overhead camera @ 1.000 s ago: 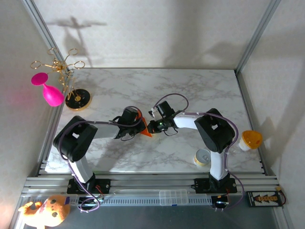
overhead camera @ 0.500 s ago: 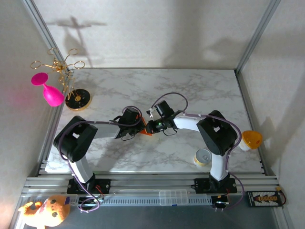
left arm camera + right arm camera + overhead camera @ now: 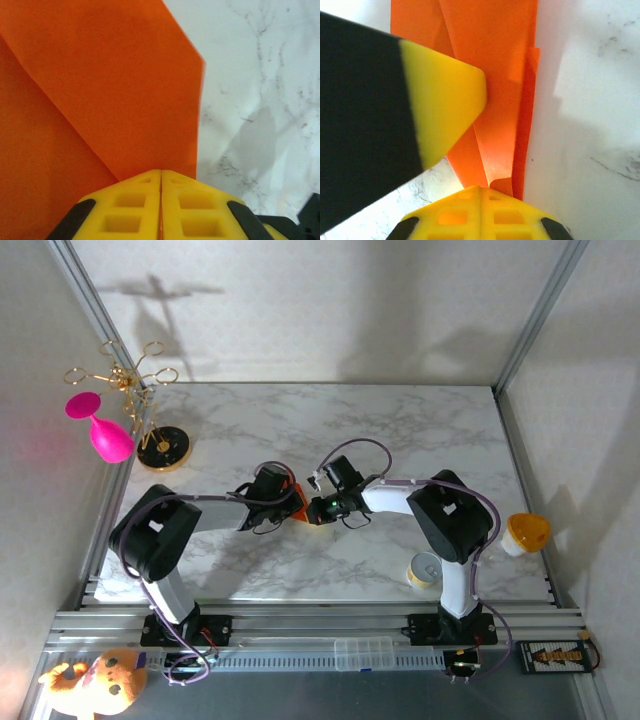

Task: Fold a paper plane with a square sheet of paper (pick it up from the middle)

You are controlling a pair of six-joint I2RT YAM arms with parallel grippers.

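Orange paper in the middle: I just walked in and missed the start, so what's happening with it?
Two robot arms meet over it at the middle of the marble table. The left arm's fingers and the right arm's fingers are each closed on the orange paper from opposite sides. It already has diagonal creases and overlapping flaps, so the plane is partway folded.

Bright overhead light, soft shadows, wrist close-ups blurred

table: white marble top
middle: folded orange paper
back-left corner: gold stand, round base
front-right: lil yellow can
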